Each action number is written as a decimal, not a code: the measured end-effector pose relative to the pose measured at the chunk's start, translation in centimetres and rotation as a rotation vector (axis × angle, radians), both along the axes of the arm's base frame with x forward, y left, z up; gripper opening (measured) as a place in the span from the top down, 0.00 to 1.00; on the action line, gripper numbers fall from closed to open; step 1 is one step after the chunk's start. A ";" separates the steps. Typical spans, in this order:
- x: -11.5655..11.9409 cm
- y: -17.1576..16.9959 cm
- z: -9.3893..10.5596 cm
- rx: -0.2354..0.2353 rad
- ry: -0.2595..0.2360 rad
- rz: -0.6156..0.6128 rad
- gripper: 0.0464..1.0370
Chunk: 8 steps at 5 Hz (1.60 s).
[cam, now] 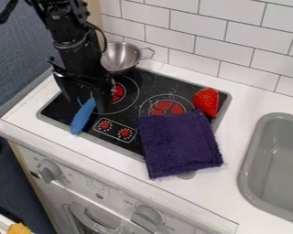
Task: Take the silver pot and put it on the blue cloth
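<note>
Oven dial (pixel 147 218) at the front, and beyond it my claw (pixel 84 97) hangs released over the stove (pixel 133 140), its fingers spread above the blue utensil (pixel 83 117); the silver pot (pixel 119 58) sits at the stove's back edge by the tiles (pixel 181 24), so from my claw it lies wallward and rightward in the view, its wire handle (pixel 150 54) pointing away from me; the purplish-blue cloth (pixel 178 142) lies rightward too, but toward the camera; I judge that I must go back to the pot first, probably take the near rim, then carry it forward diagonally, clear of the strawberry (pixel 206 101).
</note>
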<state>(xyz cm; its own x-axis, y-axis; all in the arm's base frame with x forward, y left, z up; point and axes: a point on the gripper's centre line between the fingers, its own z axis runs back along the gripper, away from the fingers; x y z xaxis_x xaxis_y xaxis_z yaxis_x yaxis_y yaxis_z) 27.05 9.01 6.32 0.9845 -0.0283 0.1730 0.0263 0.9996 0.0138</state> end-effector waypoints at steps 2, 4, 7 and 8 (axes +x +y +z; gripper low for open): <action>2.9 0.1 -0.3 -0.003 -0.009 0.002 0.04; 9.4 -0.8 -0.2 0.018 -0.049 -0.060 0.04; 13.2 0.4 -4.8 0.041 0.083 -0.085 0.07; 13.4 1.1 -5.0 0.021 0.089 -0.056 0.34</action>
